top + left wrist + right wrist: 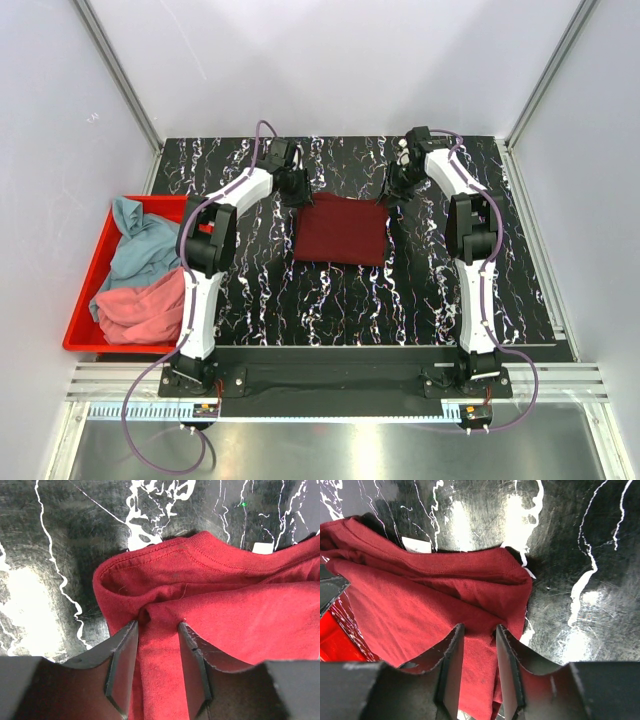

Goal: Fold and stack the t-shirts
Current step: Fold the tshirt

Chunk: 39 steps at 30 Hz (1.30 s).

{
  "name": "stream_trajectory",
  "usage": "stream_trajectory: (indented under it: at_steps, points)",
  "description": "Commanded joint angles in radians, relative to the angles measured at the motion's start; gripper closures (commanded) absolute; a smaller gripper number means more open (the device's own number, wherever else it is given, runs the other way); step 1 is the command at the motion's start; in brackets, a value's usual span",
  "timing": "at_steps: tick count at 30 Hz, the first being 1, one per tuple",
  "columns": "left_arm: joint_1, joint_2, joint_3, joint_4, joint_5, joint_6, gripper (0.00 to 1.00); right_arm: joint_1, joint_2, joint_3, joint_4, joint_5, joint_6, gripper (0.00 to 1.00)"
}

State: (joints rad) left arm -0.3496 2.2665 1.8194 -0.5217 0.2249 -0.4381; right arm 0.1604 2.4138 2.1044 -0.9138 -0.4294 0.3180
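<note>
The dark maroon t-shirt (pixel 340 230) lies folded into a rectangle in the middle of the table. My left gripper (pixel 296 190) is at its far left corner, and in the left wrist view the gripper (pixel 157 625) is closing on a puckered fold of the maroon cloth (pixel 225 595) by the collar. My right gripper (pixel 395 192) is at the far right corner, and in the right wrist view it (pixel 479 628) is closing on the maroon cloth (pixel 420 595). The teal-blue t-shirt (pixel 140 240) and the coral pink t-shirt (pixel 145 305) lie crumpled in the bin.
The red plastic bin (pixel 110 347) stands at the table's left edge, beside the left arm. The table top (pixel 440 290) is black with white marbling. White walls and metal rails close in the back and sides.
</note>
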Motion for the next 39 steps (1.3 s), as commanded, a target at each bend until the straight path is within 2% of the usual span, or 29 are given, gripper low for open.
stream_trajectory:
  at_steps: [1, 2, 4, 5, 7, 8, 11, 19, 25, 31, 32, 33, 39]
  points:
    - [-0.002, 0.014, 0.047, 0.051, 0.014, -0.002, 0.58, 0.018, -0.009, 0.019, -0.002, 0.001, -0.016, 0.62]
    - [-0.002, 0.014, 0.044, 0.061, 0.024, -0.004, 0.61, 0.018, -0.007, 0.022, 0.000, 0.000, -0.014, 0.68]
    - [-0.002, 0.016, 0.032, 0.109, 0.045, -0.011, 0.65, 0.018, -0.004, 0.031, -0.002, 0.004, -0.013, 0.74]
    - [-0.002, 0.019, 0.031, 0.120, 0.060, -0.013, 0.76, 0.018, -0.001, 0.037, -0.007, 0.011, -0.013, 0.81]
    - [-0.002, 0.015, 0.024, 0.149, 0.082, -0.020, 0.88, 0.019, 0.001, 0.055, -0.016, 0.011, -0.014, 0.94]
    - [-0.003, 0.005, 0.015, 0.157, 0.085, -0.025, 0.93, 0.018, -0.004, 0.058, -0.023, 0.014, -0.014, 0.96]
    - [-0.003, -0.076, -0.063, 0.203, 0.068, -0.047, 0.98, 0.018, -0.053, 0.054, -0.037, 0.035, 0.000, 0.99]
    - [-0.003, -0.252, -0.152, 0.195, 0.053, -0.059, 1.00, 0.018, -0.156, 0.039, -0.088, 0.015, 0.055, 1.00]
    - [0.000, -0.243, -0.089, 0.193, 0.059, -0.054, 0.99, 0.018, -0.177, 0.023, -0.062, 0.011, 0.061, 1.00]
    - [0.014, -0.081, 0.062, 0.206, 0.074, -0.031, 0.93, 0.011, -0.038, 0.140, 0.010, 0.018, 0.076, 0.99]
    - [0.017, -0.050, 0.086, 0.213, 0.077, -0.028, 0.91, 0.008, -0.016, 0.153, 0.047, 0.020, 0.082, 0.97]
    - [0.020, 0.021, 0.119, 0.216, 0.079, -0.024, 0.90, 0.007, 0.026, 0.166, 0.073, 0.029, 0.085, 0.87]
    - [0.046, 0.272, 0.472, 0.221, 0.021, 0.009, 0.80, -0.019, 0.215, 0.319, 0.226, 0.069, 0.110, 0.86]
